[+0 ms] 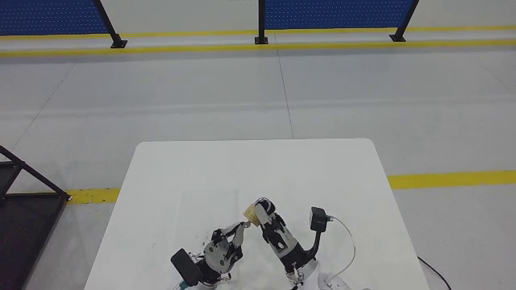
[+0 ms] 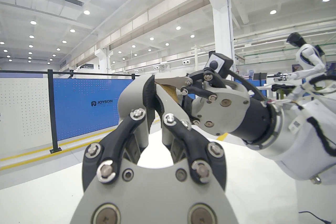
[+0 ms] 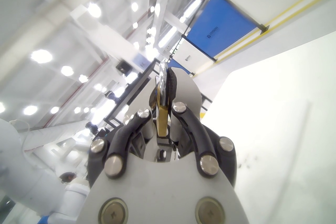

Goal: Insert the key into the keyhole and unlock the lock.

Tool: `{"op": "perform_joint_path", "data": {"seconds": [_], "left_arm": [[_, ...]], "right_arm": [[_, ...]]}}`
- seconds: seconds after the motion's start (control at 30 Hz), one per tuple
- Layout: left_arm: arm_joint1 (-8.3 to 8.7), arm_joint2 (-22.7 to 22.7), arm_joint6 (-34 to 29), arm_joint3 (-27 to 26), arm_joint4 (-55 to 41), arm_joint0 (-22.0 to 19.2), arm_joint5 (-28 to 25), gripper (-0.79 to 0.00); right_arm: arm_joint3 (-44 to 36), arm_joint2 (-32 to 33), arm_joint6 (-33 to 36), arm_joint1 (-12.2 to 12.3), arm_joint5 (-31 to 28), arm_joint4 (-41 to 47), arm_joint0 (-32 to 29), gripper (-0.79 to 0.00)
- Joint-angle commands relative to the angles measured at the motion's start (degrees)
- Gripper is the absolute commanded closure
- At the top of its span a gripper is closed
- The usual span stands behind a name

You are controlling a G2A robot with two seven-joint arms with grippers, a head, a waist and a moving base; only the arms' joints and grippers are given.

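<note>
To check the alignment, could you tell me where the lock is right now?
The lock is clamped in the right gripper, held over the table's near middle in the top view, with the left gripper close beside it.

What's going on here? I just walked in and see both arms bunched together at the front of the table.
The robot is working on a padlock. Its right gripper is shut on the brass lock, holding it up off the white table. The left gripper is closed and right up against the lock. The key itself is hidden, so I can't tell whether it is in the keyhole yet.
</note>
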Motion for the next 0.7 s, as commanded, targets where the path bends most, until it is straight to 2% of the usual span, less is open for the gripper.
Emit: {"op": "perform_joint_path", "data": {"seconds": [0.0,0.03,0.1,0.13,0.3,0.43,0.6,0.67], "left_arm": [[-0.01,0.21,-0.06,-0.09,-1.36,-0.02,-1.31,-0.018],[0.01,0.26,-0.17,-0.15,-2.20,-0.02,-2.35,-0.126],[0.08,0.14,-0.28,-0.41,-3.80,0.10,-4.12,-0.197],[0.12,0.11,-0.40,-0.46,-4.27,0.16,-4.85,-0.197],[0.76,-0.17,-3.32,-1.34,-10.53,1.65,-16.40,-0.234],[1.47,-0.81,-6.68,-2.18,-13.41,2.87,-24.03,-0.345],[2.16,-1.68,-10.77,-3.28,-15.71,3.77,-29.54,-0.320],[2.30,-1.85,-11.91,-3.69,-16.19,3.93,-30.20,-0.314]], "right_arm": [[-0.04,0.01,-0.13,0.01,-0.26,-0.25,0.00,0.000],[-0.03,0.03,-0.25,0.01,-0.36,-0.30,-0.04,0.000],[-0.08,0.10,-0.52,0.02,-0.62,-0.44,-0.09,0.000],[-0.10,0.13,-0.62,0.02,-0.70,-0.47,-0.11,0.000],[-0.03,0.32,-1.54,0.03,-1.30,-1.07,-0.21,0.000],[0.09,0.36,-1.79,-0.01,-0.94,-1.33,-0.08,0.000],[0.17,0.26,-2.00,-0.08,-0.64,-1.34,0.05,0.000],[0.19,0.23,-2.03,-0.11,-0.47,-1.38,0.13,0.000]]}}
